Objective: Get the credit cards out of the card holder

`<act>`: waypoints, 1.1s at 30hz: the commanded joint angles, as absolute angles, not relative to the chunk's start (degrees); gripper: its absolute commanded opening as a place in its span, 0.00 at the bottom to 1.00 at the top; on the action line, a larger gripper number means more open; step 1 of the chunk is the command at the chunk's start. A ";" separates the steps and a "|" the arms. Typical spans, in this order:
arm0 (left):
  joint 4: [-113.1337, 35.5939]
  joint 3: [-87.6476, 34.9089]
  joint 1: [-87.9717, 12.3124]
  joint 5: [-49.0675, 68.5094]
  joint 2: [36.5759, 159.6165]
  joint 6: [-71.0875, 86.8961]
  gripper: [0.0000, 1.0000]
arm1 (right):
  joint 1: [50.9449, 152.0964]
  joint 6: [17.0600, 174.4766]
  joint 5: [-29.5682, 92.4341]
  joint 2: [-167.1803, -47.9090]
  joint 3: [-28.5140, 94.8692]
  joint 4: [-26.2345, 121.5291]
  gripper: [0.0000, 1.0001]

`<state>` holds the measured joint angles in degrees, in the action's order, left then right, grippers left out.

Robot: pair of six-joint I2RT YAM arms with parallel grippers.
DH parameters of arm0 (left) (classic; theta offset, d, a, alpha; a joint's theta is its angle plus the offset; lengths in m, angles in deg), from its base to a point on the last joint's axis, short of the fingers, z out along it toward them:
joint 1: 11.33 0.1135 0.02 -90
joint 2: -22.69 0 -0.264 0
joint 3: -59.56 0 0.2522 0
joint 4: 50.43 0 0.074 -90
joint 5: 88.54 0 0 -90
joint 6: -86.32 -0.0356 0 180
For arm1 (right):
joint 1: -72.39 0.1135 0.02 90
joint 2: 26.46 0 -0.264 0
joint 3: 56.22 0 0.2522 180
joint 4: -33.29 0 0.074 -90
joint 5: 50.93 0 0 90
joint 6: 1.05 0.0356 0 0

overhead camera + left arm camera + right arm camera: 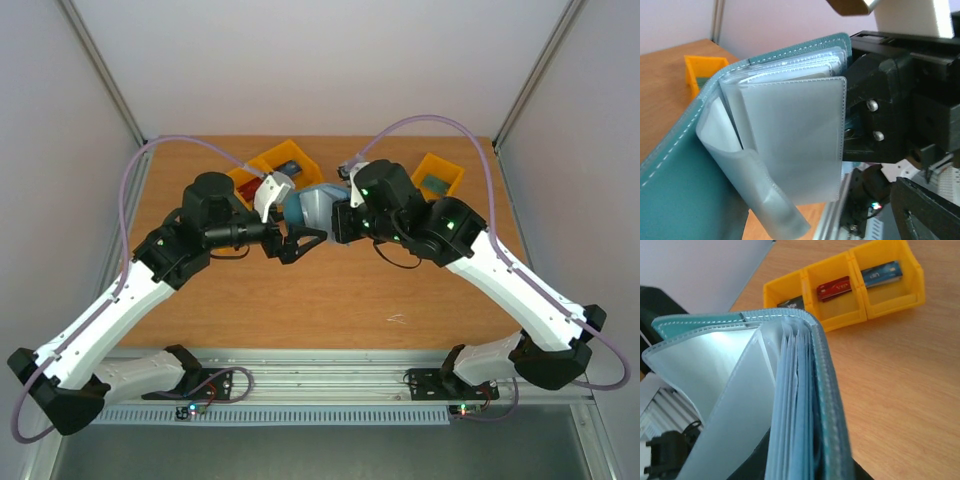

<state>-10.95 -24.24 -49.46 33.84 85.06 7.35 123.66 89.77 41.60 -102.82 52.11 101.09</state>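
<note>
While the right gripper (338, 222) clamps the open card holder (312, 207), the left gripper (303, 241) gapes empty at its seven o'clock; credit cards (835, 287) lie in orange bins (265, 160) at eleven.

top cam: fixed, high behind the arm bases (200, 385), looks down and forward, whole table (330, 300) in frame, far out. left wrist cam: right up against the open wallet (790, 150), looking across at the right arm (910, 100). right wrist cam: equally close, down the wallet's fold toward the yellow bins (840, 322) at the back. all three share the wallet; top and right wrist share the bins
</note>
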 commanded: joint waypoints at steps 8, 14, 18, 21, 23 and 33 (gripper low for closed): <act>-6.48 -25.78 -54.63 11.74 85.69 -11.07 0.99 | 126.47 100.99 45.46 -109.60 62.53 101.47 0.01; -5.55 -25.78 -54.41 6.69 85.52 -12.78 0.99 | 126.62 100.41 44.24 -110.21 63.29 102.26 0.01; -3.88 -25.29 -52.80 10.26 83.84 -11.28 0.98 | 125.08 96.68 42.16 -107.78 62.07 102.65 0.01; -3.91 -24.43 -50.02 14.68 83.04 -6.75 0.94 | 124.19 92.21 37.47 -106.42 61.90 103.26 0.01; -4.79 -23.58 -47.97 17.85 82.70 -2.93 0.89 | 124.16 90.02 35.25 -105.75 61.97 103.54 0.01; -10.68 -22.72 -44.03 35.82 81.88 7.75 0.81 | 124.08 80.91 28.22 -103.00 62.43 104.38 0.01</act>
<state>-5.16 -23.63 -45.70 25.91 83.29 1.67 124.16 86.69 34.71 -104.46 61.11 103.98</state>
